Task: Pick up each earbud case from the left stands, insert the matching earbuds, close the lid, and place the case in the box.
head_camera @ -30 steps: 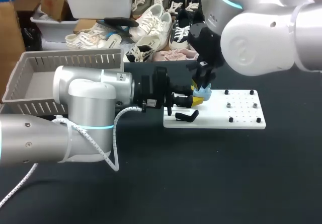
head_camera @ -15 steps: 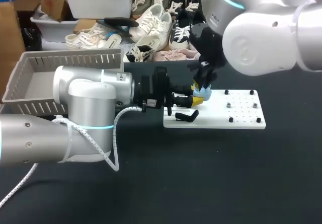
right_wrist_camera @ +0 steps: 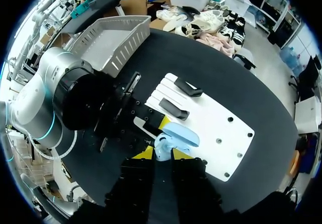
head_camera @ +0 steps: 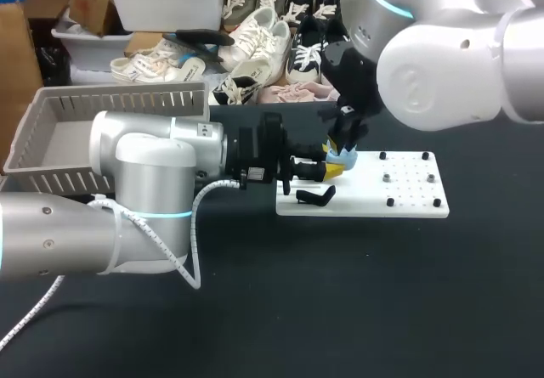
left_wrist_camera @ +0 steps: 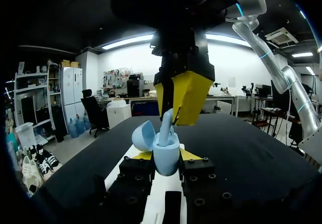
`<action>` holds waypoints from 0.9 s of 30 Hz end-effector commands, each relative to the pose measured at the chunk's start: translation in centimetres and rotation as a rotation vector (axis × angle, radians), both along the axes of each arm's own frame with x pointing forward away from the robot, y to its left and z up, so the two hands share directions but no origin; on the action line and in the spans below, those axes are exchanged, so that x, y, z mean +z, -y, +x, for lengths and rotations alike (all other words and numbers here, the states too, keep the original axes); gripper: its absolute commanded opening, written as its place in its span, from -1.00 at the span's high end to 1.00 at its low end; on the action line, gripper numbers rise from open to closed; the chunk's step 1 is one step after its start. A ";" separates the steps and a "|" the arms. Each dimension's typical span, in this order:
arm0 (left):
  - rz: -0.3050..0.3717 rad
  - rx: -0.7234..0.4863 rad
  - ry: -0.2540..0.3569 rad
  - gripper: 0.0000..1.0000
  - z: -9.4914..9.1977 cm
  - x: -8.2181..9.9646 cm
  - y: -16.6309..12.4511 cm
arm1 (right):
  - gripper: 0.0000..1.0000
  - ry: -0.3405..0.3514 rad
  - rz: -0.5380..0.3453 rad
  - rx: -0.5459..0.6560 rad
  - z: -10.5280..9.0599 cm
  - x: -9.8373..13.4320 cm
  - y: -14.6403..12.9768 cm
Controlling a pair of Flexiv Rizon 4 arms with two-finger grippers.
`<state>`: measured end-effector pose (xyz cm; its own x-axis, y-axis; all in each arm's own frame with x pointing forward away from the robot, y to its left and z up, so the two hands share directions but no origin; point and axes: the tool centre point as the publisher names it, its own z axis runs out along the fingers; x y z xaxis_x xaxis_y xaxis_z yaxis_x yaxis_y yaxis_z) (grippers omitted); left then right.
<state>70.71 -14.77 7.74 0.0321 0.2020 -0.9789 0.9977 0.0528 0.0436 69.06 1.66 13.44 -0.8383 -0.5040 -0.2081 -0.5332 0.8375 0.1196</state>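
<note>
Overhead, the left gripper (head_camera: 334,167) reached over the white board (head_camera: 408,201) and clamped the light-blue earbud case (head_camera: 347,151) above the board's left part. The right gripper (head_camera: 343,140) hung directly over it. The grey box (head_camera: 127,102) sat well apart, behind the left arm. From the left wrist, the case stood upright between the pinching yellow fingers (left_wrist_camera: 190,155), its lid (left_wrist_camera: 143,135) open. The right gripper pinched an earbud (left_wrist_camera: 164,126) whose lower end sat in the case. From the right wrist, the open case lay just beneath that gripper's tips, near a black stand (right_wrist_camera: 174,108).
</note>
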 end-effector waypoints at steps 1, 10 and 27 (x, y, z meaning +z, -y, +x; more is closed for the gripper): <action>-0.002 0.005 0.003 1.00 -0.2 0.0 0.0 | 1.00 0.003 -0.004 -0.003 0.1 0.0 -0.1; -0.002 0.005 0.003 1.00 -0.2 0.0 0.0 | 1.00 -0.004 -0.013 0.007 0.2 -0.4 -0.4; -0.002 0.005 0.003 1.00 -0.2 0.0 0.0 | 0.87 -0.008 -0.032 -0.003 0.5 -1.0 -0.3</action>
